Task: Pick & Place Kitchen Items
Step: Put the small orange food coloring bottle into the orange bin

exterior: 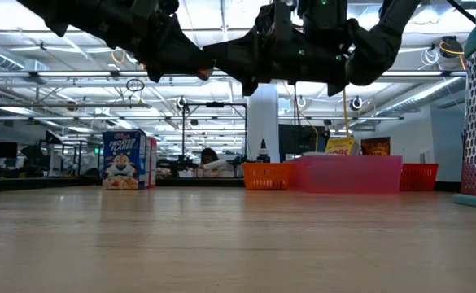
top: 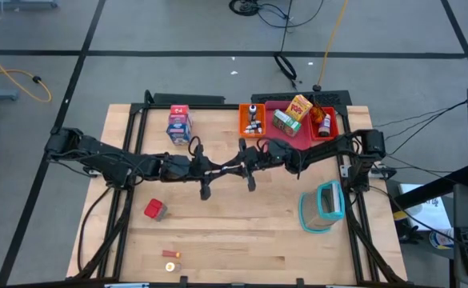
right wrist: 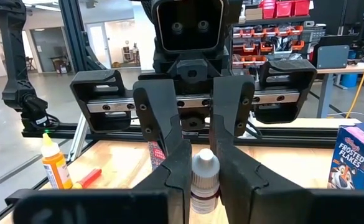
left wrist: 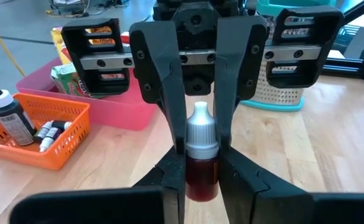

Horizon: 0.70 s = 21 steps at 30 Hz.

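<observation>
A small bottle (left wrist: 201,155) with a white cap and red contents hangs upright over the middle of the table, and both grippers are shut on it. My left gripper (left wrist: 201,173) reaches in from the table's left (top: 213,170). My right gripper (right wrist: 205,179) faces it from the right (top: 237,166). A Frosted Flakes carton (top: 178,124) stands on its base at the far left. A red cube (top: 154,210) and small orange bits (top: 170,256) lie on the near left of the table. My left gripper pinches the bottle's red body (left wrist: 201,186) between its two fingers, coming in roughly level from the table's left. The bottle stands upright in the hold, cap up, clear of the table. My right gripper pinches the same bottle at its white cap (right wrist: 205,167) between its two fingers, coming in roughly level from the table's right, opposite the left gripper. Its fingers (left wrist: 222,124) close on the cap above the left gripper's fingers.
At the far right stand an orange tray (top: 252,120) with tiny bottles, a pink tray (top: 294,132) with cartons and a red tray (top: 324,126). A teal-rimmed container (top: 323,206) sits at the right. Bare wood lies under the grippers and toward the near edge.
</observation>
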### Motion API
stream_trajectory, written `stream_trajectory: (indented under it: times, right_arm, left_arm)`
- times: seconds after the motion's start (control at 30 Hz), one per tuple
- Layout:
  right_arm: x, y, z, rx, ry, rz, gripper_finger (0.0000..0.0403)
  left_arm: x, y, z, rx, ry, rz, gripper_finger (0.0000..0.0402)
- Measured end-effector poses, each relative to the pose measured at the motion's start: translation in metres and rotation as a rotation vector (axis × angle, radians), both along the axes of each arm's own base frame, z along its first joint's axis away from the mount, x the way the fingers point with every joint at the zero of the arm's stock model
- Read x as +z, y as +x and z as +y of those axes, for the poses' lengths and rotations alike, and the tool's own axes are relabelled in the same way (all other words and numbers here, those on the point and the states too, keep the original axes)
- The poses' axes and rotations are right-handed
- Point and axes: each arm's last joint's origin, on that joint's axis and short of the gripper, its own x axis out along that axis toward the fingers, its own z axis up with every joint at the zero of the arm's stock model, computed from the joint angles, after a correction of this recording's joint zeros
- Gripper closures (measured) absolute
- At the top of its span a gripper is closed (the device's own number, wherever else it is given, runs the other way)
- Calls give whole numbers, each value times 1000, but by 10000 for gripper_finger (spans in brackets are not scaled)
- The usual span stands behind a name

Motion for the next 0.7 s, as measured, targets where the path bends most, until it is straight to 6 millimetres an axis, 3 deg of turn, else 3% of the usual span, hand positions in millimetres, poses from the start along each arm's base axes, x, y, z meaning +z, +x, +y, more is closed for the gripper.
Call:
stream_trajectory:
  times: [0.47,0.7]
  right_arm:
    - [-5,-3,-25,-65,34,52,358]
    - [-13,-7,-46,-86,64,135,358]
  left_arm:
    - [-3,-2,2,67,35,37,223]
    - [-4,-2,2,71,40,61,200]
